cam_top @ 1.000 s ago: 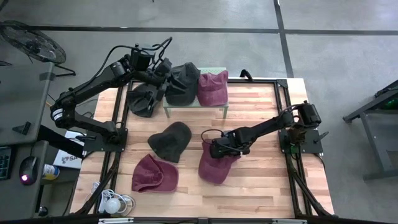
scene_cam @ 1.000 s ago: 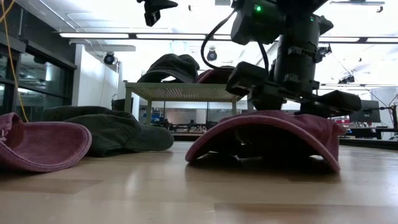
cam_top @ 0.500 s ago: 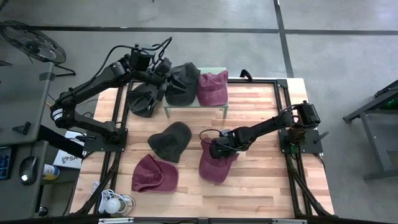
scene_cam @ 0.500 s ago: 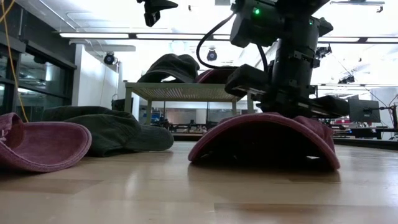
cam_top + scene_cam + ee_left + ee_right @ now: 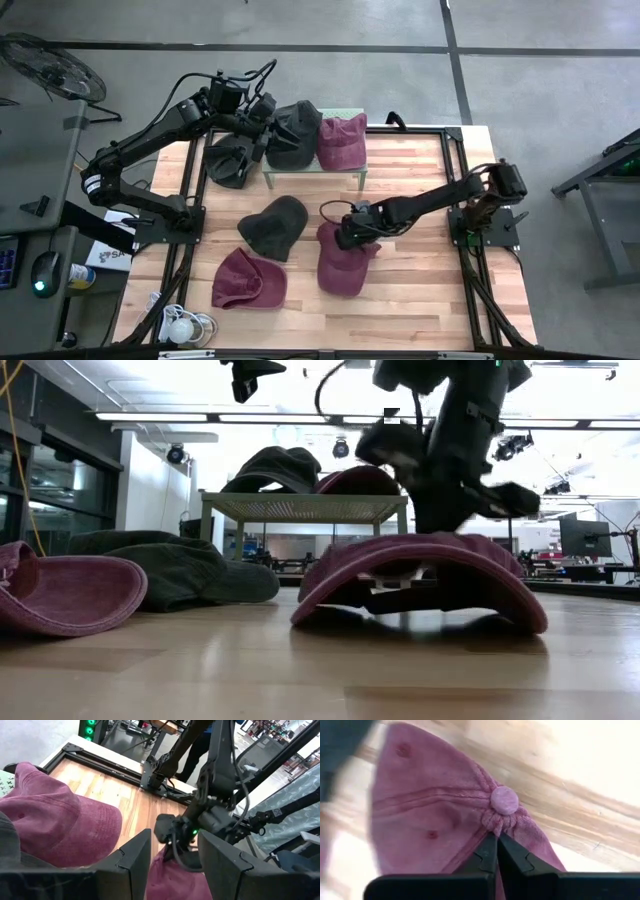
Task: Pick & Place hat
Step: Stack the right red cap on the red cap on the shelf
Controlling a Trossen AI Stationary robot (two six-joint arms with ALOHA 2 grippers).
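Note:
A maroon cap (image 5: 340,262) lies on the wooden table near its middle, and also shows in the low view (image 5: 420,565). My right gripper (image 5: 346,234) is right above its crown, shut on the cloth (image 5: 496,845). My left gripper (image 5: 263,125) is open (image 5: 172,870) at the far left, over the small shelf (image 5: 315,168), beside a dark hat (image 5: 293,133) that lies on the shelf. A second maroon cap (image 5: 342,140) lies on the shelf next to it. My right gripper pinches a small fold of the crown cloth (image 5: 492,822) between its two fingertips, right beside the top button (image 5: 504,800). The fingers come from above, slanting from the table's right. The cloth puckers at the pinch. The crown arches up while the cap's rim (image 5: 310,610) stays on the table.
A dark hat (image 5: 272,226) and another maroon cap (image 5: 248,278) lie on the table to the left of the held cap. A further dark hat (image 5: 228,160) lies at the far left by the shelf. Bare wood lies to the near right.
My right gripper has gone up and a little toward the table's far left with the cap's crown. The cap's middle has risen into an arch with a gap under it, and its rim has stayed on the table.

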